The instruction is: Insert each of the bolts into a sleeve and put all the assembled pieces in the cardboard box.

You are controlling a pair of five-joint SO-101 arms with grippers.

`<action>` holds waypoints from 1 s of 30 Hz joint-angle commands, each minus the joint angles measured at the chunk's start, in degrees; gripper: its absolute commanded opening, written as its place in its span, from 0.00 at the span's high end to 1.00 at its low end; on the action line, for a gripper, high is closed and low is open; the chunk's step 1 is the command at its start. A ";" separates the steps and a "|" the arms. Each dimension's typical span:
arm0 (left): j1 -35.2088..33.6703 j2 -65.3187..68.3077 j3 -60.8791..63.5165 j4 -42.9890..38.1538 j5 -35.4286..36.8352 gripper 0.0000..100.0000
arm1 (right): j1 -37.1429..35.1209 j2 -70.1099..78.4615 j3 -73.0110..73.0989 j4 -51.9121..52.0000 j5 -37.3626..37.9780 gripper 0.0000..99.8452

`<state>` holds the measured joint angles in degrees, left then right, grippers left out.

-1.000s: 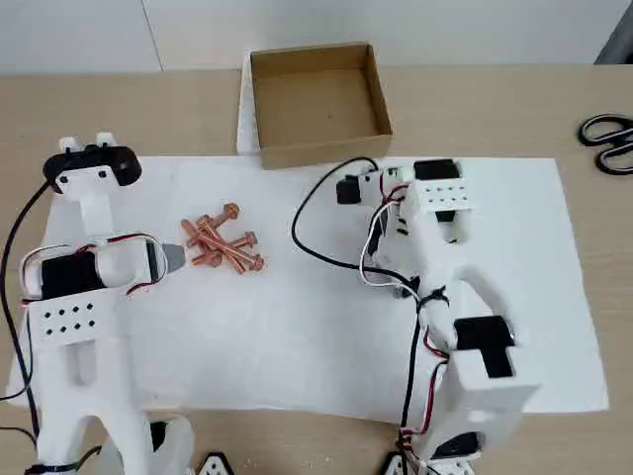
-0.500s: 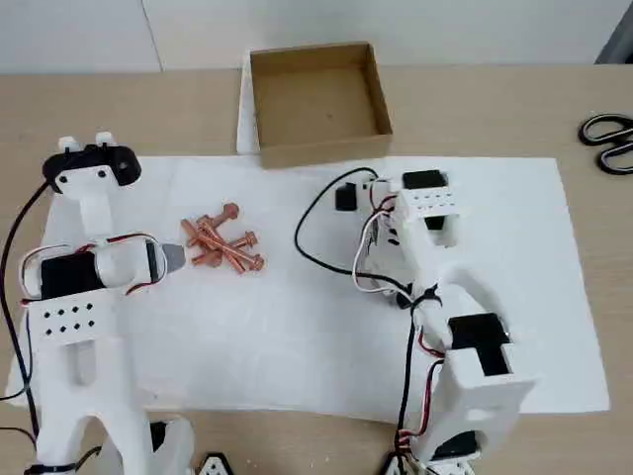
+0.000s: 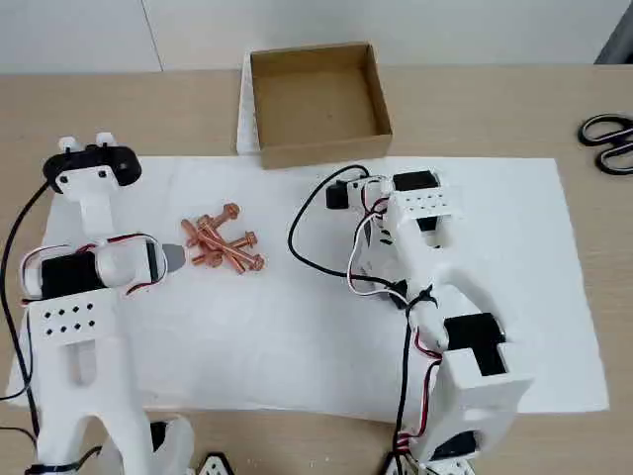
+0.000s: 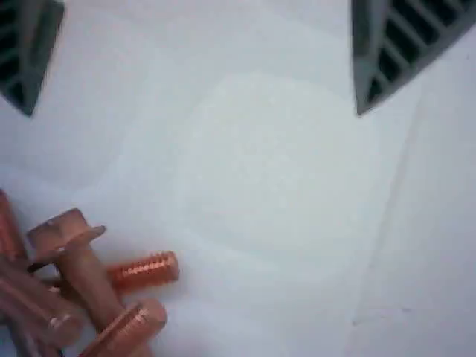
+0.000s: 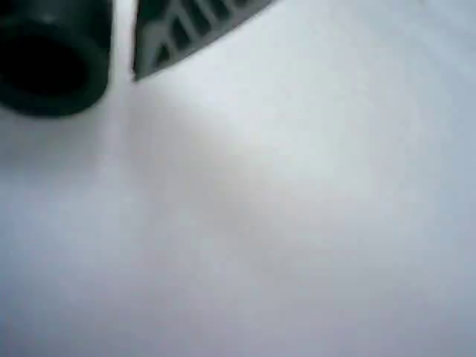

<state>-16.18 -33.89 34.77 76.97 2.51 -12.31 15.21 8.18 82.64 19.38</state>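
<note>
Change: in the high view the right arm [image 3: 423,203] is now a little lower and further left than a second ago, and its black cable loop swings along with it. The left arm [image 3: 84,287], the bolts [image 3: 223,242] and the cardboard box [image 3: 321,150] are unchanged.

Meaning, as a judgement: the task is barely begun. The box is still empty, the bolts lie in one loose pile left of centre on the white sheet [image 3: 297,327], and no bolt is in a sleeve. The right arm looks to be working on the sleeve, while the left waits at the pile.

View differences:
- The high view shows the sleeve as a small black cylinder just left of the right gripper.
- The right wrist view also shows it: a dark sleeve [image 5: 48,63] in the upper left of the frame, bore facing the camera, just beside the right gripper [image 5: 126,44]. I cannot tell whether that gripper is closed on it or open.
- The left wrist view shows the left gripper [image 4: 208,67] spread wide and holding nothing, over bare sheet. The copper bolts are in the lower left of that frame, near but not between the jaws.
- The high view alone gives the layout: box at upper centre, scissors [image 3: 605,139] at the far right edge.
</note>
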 commanded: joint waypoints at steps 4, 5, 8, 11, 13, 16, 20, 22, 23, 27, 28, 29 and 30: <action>-0.18 -0.26 -0.22 -1.05 0.18 0.74 | 0.31 -0.13 -0.09 -1.54 0.88 0.86; -0.18 -0.26 -0.22 -1.05 0.18 0.74 | 0.31 -0.13 -0.09 -1.54 0.88 0.86; -0.18 -0.26 -0.22 -1.05 0.18 0.74 | 0.31 -0.13 0.88 -1.71 0.88 0.86; -0.18 -0.26 -0.22 -1.05 0.18 0.74 | 0.31 -0.13 4.13 -4.18 0.88 0.86; -0.18 -0.26 -0.22 -1.05 0.18 0.74 | 0.31 -0.13 6.24 -5.58 0.88 0.86; -0.18 -0.26 -0.22 -1.14 0.18 0.74 | 0.40 -0.13 8.26 -7.43 0.79 0.86; -0.18 -0.26 -0.22 -1.14 0.18 0.74 | 0.40 -0.13 10.02 -9.36 0.62 0.86; -0.18 -0.26 -0.22 -1.05 0.18 0.74 | 0.40 -0.13 10.90 -9.98 0.53 0.86; -0.18 -0.26 -0.22 -1.05 0.18 0.74 | 0.40 -0.13 11.43 -10.33 0.53 0.86; -0.18 -0.26 -0.22 -1.05 0.18 0.74 | 0.40 -0.13 12.84 -10.59 0.53 0.88; -0.18 -0.26 -0.22 -1.05 0.18 0.74 | 0.40 -0.13 13.01 -10.42 0.53 0.90; -0.18 -0.26 -0.22 -1.05 0.18 0.74 | 0.40 -0.13 13.10 -10.42 0.53 0.93; -0.18 -0.26 -0.22 -1.05 0.18 0.74 | 0.40 -0.13 13.19 -10.15 0.53 0.97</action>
<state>-16.18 -33.89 34.77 76.97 2.51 -11.96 13.80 17.76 72.88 19.56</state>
